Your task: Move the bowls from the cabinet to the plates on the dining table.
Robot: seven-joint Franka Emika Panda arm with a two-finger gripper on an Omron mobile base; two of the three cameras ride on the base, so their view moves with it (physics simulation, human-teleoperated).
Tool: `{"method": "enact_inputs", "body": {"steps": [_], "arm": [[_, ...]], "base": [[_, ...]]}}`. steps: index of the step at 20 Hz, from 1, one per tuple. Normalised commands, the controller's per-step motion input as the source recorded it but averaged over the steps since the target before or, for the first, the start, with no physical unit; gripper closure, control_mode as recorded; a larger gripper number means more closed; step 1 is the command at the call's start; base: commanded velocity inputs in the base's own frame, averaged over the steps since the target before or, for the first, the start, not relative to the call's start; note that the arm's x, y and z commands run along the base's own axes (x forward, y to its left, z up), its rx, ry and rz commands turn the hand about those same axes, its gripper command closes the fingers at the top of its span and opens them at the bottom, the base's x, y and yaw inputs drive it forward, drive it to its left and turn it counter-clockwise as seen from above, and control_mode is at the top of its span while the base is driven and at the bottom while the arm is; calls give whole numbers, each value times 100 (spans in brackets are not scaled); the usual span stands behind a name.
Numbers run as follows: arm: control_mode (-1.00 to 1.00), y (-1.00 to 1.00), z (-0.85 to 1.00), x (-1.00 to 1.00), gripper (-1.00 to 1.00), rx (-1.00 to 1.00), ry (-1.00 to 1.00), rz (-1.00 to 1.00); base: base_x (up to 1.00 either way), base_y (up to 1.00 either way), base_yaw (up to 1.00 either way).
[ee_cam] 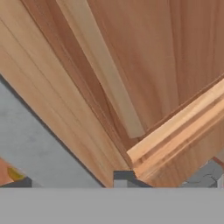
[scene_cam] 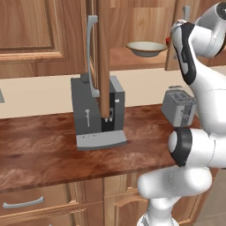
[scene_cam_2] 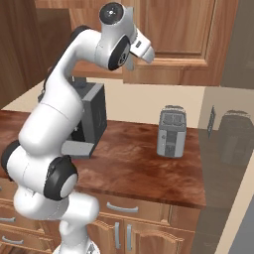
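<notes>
Cream bowl (scene_cam: 146,47) sits near shelf (scene_cam: 132,59) edge beside open door (scene_cam: 103,57).

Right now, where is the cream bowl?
In the left base view, the cream bowl sits on the open cabinet's shelf, upper right, above the toaster.

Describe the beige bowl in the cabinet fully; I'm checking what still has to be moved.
The beige bowl is shallow and round, with a golden-brown rim, a pale inside and a greyish underside that looks glazed. It sits upright on the wooden shelf of the open wall cabinet, above the counter. Nothing grips it; a sliver of something red shows just to its right.
</notes>
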Motion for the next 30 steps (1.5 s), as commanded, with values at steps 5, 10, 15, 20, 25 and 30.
{"method": "enact_inputs", "body": {"steps": [5,10,15,20,25,30], "arm": [[-100,-63,0,-77,100,1,3,-2],[-100,-63,0,-53,100,1,0,-3],[-100,-76,0,-49,100,0,0,-6],[-100,-81,0,-46,100,0,0,-8],[-100,-88,0,-43,100,0,1,-10],[-100,-93,0,-49,100,0,0,-11]], "base": [[0,0,0],[0,0,0],[0,0,0],[0,0,0],[0,0,0],[0,0,0]]}}
